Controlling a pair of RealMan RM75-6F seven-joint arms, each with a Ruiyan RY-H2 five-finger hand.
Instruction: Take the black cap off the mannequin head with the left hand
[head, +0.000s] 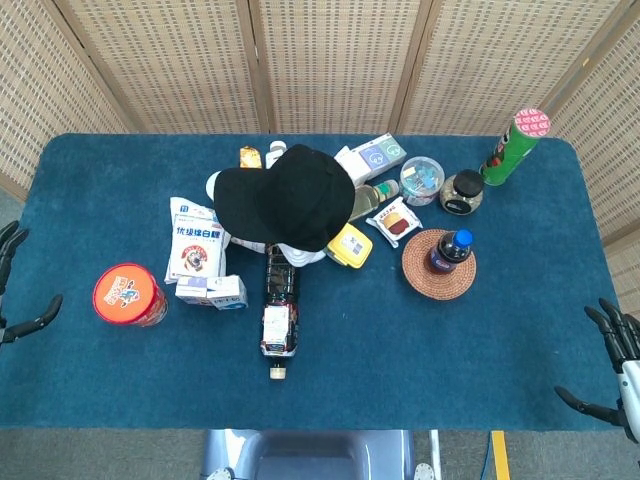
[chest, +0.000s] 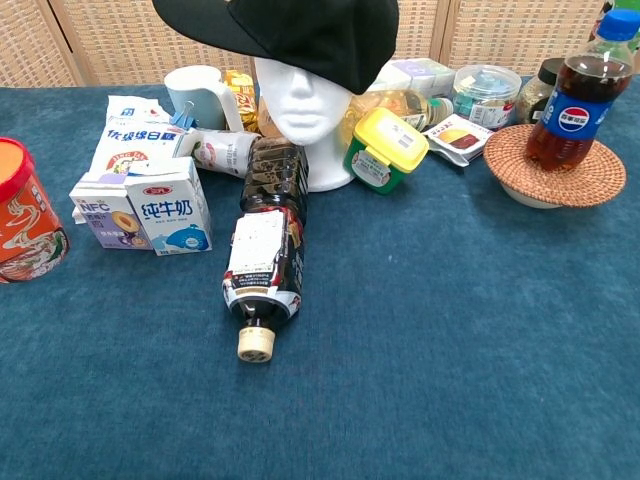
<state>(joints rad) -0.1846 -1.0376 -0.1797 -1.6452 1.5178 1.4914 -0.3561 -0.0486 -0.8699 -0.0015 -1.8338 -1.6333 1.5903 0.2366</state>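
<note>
Both hands empty, fingers spread: left hand (head: 18, 290) at counter's left edge, well apart from black fabric cap (head: 285, 195) on white mannequin head (chest: 300, 110), cap lying up-right of it; right hand (head: 615, 365) farther.

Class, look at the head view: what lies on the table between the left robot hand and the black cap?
The orange-lidded round tub, then white cartons, before the black fabric cap.

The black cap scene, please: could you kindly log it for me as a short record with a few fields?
cap: black cap sits on the white mannequin head
in front of head: dark bottle lying on its side, its cap toward the robot
left robot hand: at the table's left edge, holding nothing, far from the cap
right robot hand: at the table's right edge, fingers apart
task: begun
</note>
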